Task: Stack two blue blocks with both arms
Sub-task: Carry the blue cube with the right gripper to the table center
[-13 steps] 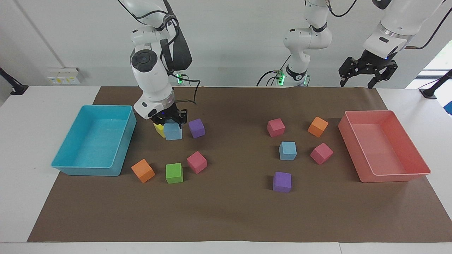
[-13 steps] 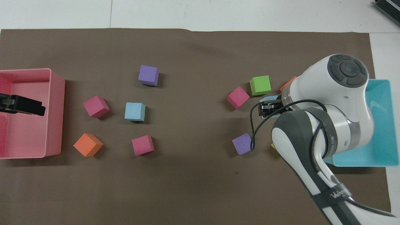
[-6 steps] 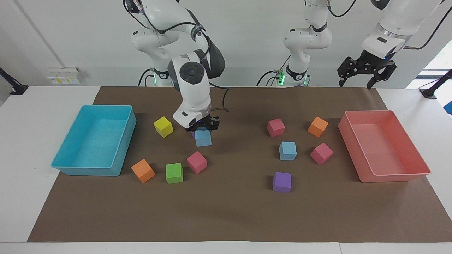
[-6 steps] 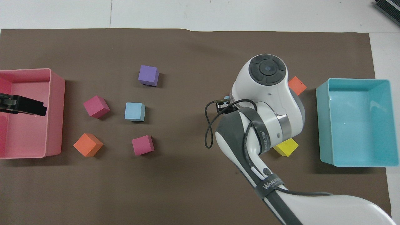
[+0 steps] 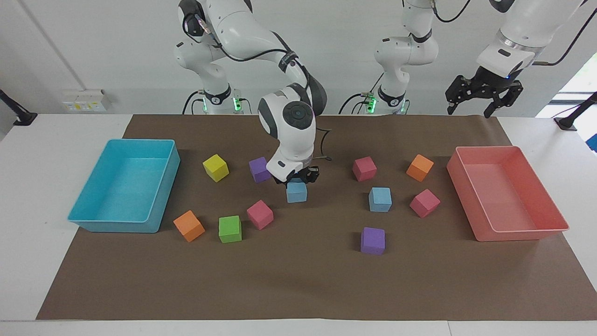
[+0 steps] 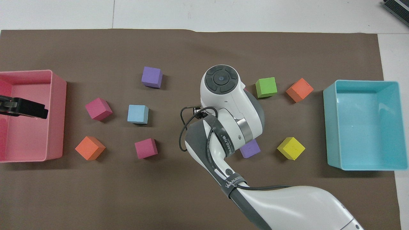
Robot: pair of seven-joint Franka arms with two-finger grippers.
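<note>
My right gripper [image 5: 297, 180] is shut on one blue block [image 5: 296, 192] and holds it low over the middle of the mat. In the overhead view the right arm's wrist hides this block. The other blue block [image 5: 380, 199] sits on the mat toward the left arm's end, among pink, orange and purple cubes; it also shows in the overhead view [image 6: 138, 114]. My left gripper [image 5: 470, 111] is open and empty, raised over the pink tray [image 5: 513, 231], and the left arm waits there.
A turquoise tray [image 5: 123, 224] stands at the right arm's end. Around the held block lie a purple cube [image 5: 259, 169], a yellow cube [image 5: 216, 167], a pink cube [image 5: 260, 214], a green cube [image 5: 230, 228] and an orange cube [image 5: 189, 226].
My right gripper has carried the blue block from beside the yellow cube, past the purple cube, toward the middle of the mat. The left arm has barely moved.
</note>
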